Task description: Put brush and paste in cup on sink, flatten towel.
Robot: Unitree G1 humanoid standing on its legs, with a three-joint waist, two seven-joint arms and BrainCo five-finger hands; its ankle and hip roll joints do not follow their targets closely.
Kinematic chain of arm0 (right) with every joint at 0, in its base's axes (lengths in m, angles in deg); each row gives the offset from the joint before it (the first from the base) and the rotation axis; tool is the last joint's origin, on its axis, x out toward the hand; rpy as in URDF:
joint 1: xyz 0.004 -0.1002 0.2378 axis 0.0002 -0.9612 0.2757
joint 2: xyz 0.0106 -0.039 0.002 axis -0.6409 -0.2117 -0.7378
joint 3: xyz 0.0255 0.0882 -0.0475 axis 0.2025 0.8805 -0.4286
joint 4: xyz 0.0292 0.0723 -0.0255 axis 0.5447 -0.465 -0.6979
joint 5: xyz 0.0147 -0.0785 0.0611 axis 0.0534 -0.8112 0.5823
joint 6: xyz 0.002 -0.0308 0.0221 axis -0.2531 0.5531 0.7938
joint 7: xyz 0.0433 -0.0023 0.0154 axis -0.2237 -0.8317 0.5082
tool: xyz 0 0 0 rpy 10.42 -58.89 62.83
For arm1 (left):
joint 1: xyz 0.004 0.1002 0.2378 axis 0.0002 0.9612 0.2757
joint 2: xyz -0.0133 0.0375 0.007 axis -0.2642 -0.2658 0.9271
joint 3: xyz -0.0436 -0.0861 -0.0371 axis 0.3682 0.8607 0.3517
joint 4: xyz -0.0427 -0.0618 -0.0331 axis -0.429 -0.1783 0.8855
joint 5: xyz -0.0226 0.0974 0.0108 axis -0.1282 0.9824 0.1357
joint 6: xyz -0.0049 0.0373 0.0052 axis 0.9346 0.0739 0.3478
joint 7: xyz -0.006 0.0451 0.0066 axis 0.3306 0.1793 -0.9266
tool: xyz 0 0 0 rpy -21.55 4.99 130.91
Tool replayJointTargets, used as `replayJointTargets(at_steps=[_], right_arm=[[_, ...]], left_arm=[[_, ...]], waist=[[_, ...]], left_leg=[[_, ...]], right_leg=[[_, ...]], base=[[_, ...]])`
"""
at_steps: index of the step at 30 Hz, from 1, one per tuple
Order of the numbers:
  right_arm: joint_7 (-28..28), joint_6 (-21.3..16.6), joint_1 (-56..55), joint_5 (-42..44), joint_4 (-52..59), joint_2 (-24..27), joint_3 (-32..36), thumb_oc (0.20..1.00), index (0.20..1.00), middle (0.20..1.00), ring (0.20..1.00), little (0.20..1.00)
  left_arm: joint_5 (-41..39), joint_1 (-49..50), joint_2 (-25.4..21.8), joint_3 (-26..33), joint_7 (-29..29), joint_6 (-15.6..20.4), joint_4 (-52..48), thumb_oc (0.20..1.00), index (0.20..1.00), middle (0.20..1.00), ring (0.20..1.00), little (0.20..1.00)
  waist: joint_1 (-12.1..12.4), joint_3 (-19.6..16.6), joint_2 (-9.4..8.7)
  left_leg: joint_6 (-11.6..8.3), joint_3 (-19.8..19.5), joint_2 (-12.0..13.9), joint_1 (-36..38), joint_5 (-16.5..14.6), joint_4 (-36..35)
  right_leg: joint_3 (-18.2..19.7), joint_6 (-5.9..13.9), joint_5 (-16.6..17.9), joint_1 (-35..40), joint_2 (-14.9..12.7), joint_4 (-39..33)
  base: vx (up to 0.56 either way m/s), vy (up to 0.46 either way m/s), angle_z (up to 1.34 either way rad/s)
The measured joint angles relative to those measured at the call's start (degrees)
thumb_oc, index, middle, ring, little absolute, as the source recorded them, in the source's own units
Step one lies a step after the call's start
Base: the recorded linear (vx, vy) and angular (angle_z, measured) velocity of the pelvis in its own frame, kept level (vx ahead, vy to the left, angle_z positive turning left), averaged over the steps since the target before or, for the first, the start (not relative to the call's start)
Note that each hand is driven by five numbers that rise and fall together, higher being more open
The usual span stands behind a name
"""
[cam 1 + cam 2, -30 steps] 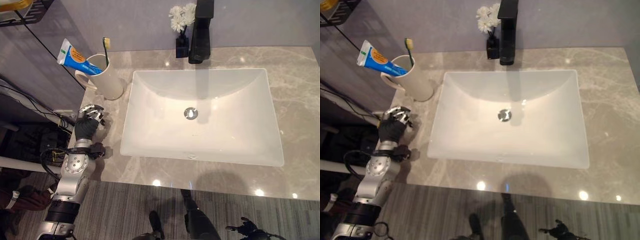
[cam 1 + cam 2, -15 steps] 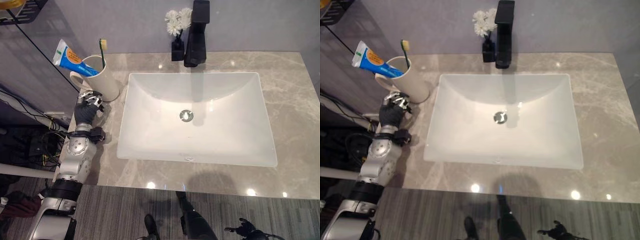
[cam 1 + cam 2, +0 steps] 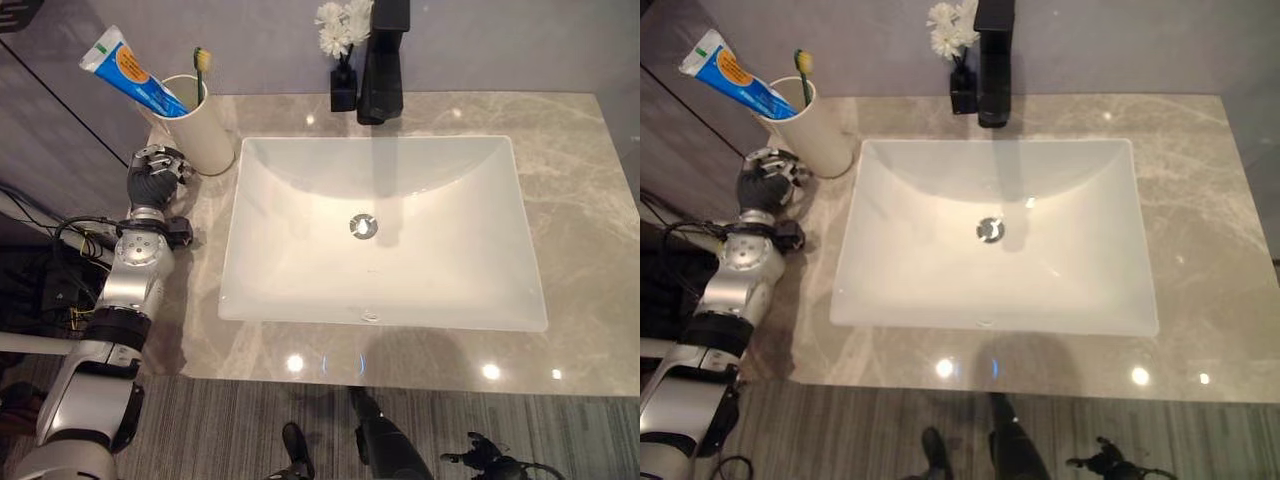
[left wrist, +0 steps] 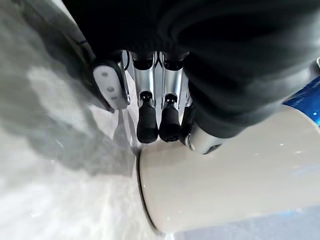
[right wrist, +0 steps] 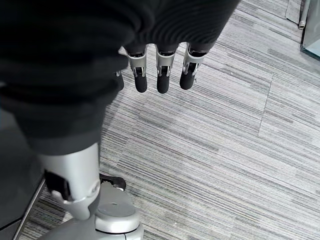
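Note:
A cream cup (image 3: 200, 135) stands on the marble counter (image 3: 570, 160) at the sink's back left corner. A blue toothpaste tube (image 3: 132, 72) and a green-headed toothbrush (image 3: 202, 68) stick out of it. My left hand (image 3: 151, 178) rests on the counter's left edge just in front of the cup. In the left wrist view its loosely bent fingers (image 4: 148, 120) hold nothing, their dark tips right at the cup's (image 4: 225, 185) lower wall. My right hand (image 5: 159, 75) hangs over the striped carpet with its fingers relaxed and nothing in them.
The white rectangular sink basin (image 3: 300, 270) takes up the middle of the counter. A black faucet (image 3: 381, 62) and a small black vase of white flowers (image 3: 338, 30) stand behind it. Bare counter lies to the basin's right.
The camera has shifted. My left hand has moved forward along the counter edge and now sits closer to the cup. Cup, tube and brush have been pushed back a little.

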Motion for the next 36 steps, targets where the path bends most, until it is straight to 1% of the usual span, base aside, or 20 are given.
replayJointTargets(at_steps=[5, 9, 10, 12, 14, 15, 17, 19, 20, 22, 27, 30, 33, 36], right_arm=[[0.0, 0.0, 0.1, 0.0, 0.1, -0.3, -0.2, 1.0, 1.0, 1.0, 1.0, 1.0], [-0.1, 0.0, 0.3, 0.0, 0.2, -0.6, -0.2, 1.0, 1.0, 1.0, 1.0, 1.0], [-0.1, 0.0, 0.3, 0.0, 0.6, -0.6, -0.1, 1.0, 1.0, 1.0, 1.0, 1.0], [-0.2, 0.0, 0.2, 0.0, 1.0, -0.6, 0.3, 1.0, 1.0, 1.0, 1.0, 1.0], [-0.2, 0.0, 0.2, 0.0, 1.3, -0.6, 0.4, 1.0, 1.0, 1.0, 1.0, 1.0], [-0.2, 0.0, 0.2, 0.0, 1.3, -0.6, 0.4, 1.0, 1.0, 1.0, 1.0, 1.0], [-0.2, 0.0, 0.2, 0.0, 1.2, -0.6, 2.0, 1.0, 1.0, 1.0, 1.0, 1.0], [0.0, 0.0, 0.1, 0.0, 1.3, -0.6, 2.4, 1.0, 1.0, 1.0, 1.0, 1.0], [0.0, 0.0, -0.2, -0.1, 1.2, -0.5, 2.6, 1.0, 1.0, 1.0, 1.0, 1.0], [0.0, 0.0, -0.3, -0.1, 1.0, -0.5, 2.5, 1.0, 1.0, 1.0, 1.0, 1.0], [0.2, 0.1, -0.3, -0.1, 0.7, -0.6, 2.5, 1.0, 1.0, 1.0, 1.0, 1.0], [0.2, 0.0, -0.4, -0.1, 0.6, -0.6, 2.5, 1.0, 1.0, 1.0, 1.0, 1.0], [0.2, 0.1, -0.4, -0.1, 0.4, -0.6, 2.5, 1.0, 1.0, 1.0, 1.0, 1.0], [0.2, 0.1, -0.4, -0.1, -0.1, -0.6, 2.5, 1.0, 1.0, 1.0, 1.0, 1.0]], left_arm=[[0.6, -1.2, 0.1, 0.5, -1.4, 0.2, -0.5, 0.2, 0.2, 0.2, 0.2, 0.2], [1.8, -0.4, 0.5, 1.7, -2.4, 0.1, -2.9, 0.2, 0.2, 0.2, 0.2, 0.2], [2.8, 4.4, 1.1, 4.9, -2.4, 0.1, -8.9, 0.2, 0.2, 0.2, 0.2, 0.2], [3.0, 8.7, 1.6, 5.8, -2.3, 0.2, -13.7, 0.2, 0.2, 0.2, 0.2, 0.2], [4.0, 12.8, 3.2, 7.9, -2.2, 0.4, -18.0, 0.2, 0.2, 0.2, 0.2, 0.2], [4.0, 14.5, 3.4, 7.8, -2.0, 0.3, -19.0, 0.2, 0.2, 0.2, 0.2, 0.2], [4.0, 20.6, 5.3, 10.1, -1.4, 0.2, -22.2, 0.2, 0.2, 0.2, 0.2, 0.2], [3.9, 24.1, 5.3, 11.4, -0.4, 0.1, -24.0, 0.2, 0.2, 0.2, 0.2, 0.2], [3.9, 24.9, 5.3, 11.5, 0.1, 0.2, -24.0, 0.2, 0.2, 0.2, 0.2, 0.2], [3.9, 25.1, 5.2, 11.5, 0.4, 0.2, -24.0, 0.2, 0.2, 0.2, 0.2, 0.2], [3.9, 23.7, 5.3, 11.6, 0.5, 0.1, -23.1, 0.2, 0.2, 0.2, 0.2, 0.2], [3.9, 23.4, 5.4, 11.2, 0.6, 0.0, -24.4, 0.2, 0.2, 0.2, 0.2, 0.2], [3.9, 23.0, 5.3, 10.5, 1.4, -0.3, -25.7, 0.2, 0.2, 0.2, 0.2, 0.2], [3.9, 21.3, 5.3, 8.5, 2.0, -0.6, -25.6, 0.2, 0.2, 0.2, 0.2, 0.2]], waist=[[0.0, 0.8, -0.33], [0.1, 1.6, -0.39], [-0.1, 2.0, -0.21], [0.3, 2.1, -0.17], [0.5, 2.3, -0.06], [0.7, 2.5, 0.01], [1.9, 2.6, 0.1], [2.2, 2.6, 0.1], [2.7, 2.5, 0.1], [3.2, 2.5, 0.09], [3.0, 2.5, 0.1], [2.8, 2.4, 0.0], [2.8, 2.0, -0.69], [2.7, 1.6, -1.36]], left_leg=[[-0.12, 0.1, 0.1, -0.4, 0.1, 0.0], [-0.12, 0.1, 0.1, -0.3, 0.1, 0.0], [-0.13, 0.2, 0.1, 0.0, 0.0, 0.0], [-0.13, 0.1, 0.2, 0.1, 0.1, 0.2], [-0.13, 0.1, 0.4, 0.9, 0.1, 0.2], [-0.14, 0.0, 0.5, 1.5, 0.0, 0.2], [-0.26, -0.3, 0.6, 3.0, -0.1, 0.0], [-0.24, -1.2, 0.6, 3.4, -0.1, 0.0], [-0.17, -1.6, 0.6, 3.4, -0.1, 0.0], [-0.18, -1.7, 0.6, 3.3, -0.1, 0.0], [-0.35, -1.6, 0.6, 3.2, 0.1, 0.0], [-0.36, -1.5, 0.6, 3.0, 0.1, 0.2], [-0.35, -1.4, 0.6, 2.6, 0.1, 0.2], [-0.36, -1.3, 0.5, 2.6, 0.1, 0.2]], right_leg=[[0.1, -0.13, 0.1, -0.5, 0.2, 0.0], [0.1, -0.14, 0.1, -0.4, 0.2, 0.0], [0.2, -0.18, 0.1, -0.2, 0.2, 0.0], [0.0, -0.28, 0.2, 0.0, 0.3, 0.0], [-0.1, -0.52, 0.4, 0.9, 0.4, 0.0], [-0.4, -0.5, 0.4, 1.6, 0.4, 0.0], [-0.8, -0.55, -0.5, 3.3, 0.4, 0.0], [-1.3, -0.82, -0.7, 3.8, 0.2, 0.0], [-1.5, -0.85, -0.7, 4.0, 0.1, 0.0], [-1.6, -0.82, -0.7, 4.0, 0.1, 0.0], [-1.5, -0.57, -0.5, 3.8, 0.2, 0.0], [-1.5, -0.54, -0.5, 3.6, 0.2, 0.0], [-1.4, -0.58, -0.4, 3.2, 0.2, 0.0], [-1.4, -0.54, -0.5, 3.1, 0.2, 0.0]], base=[[0.0, 0.0, 0.0], [0.0, 0.0, 0.0], [0.0, 0.0, 0.0], [0.0, 0.0, 0.0], [0.01, 0.003, 0.02], [0.01, 0.005, 0.07], [-0.01, 0.011, 0.12], [-0.02, 0.001, 0.15], [-0.03, -0.004, 0.12], [-0.02, -0.003, 0.04], [0.0, 0.0, 0.0], [0.0, 0.0, 0.0], [0.0, 0.0, 0.0], [0.0, 0.0, 0.0]])
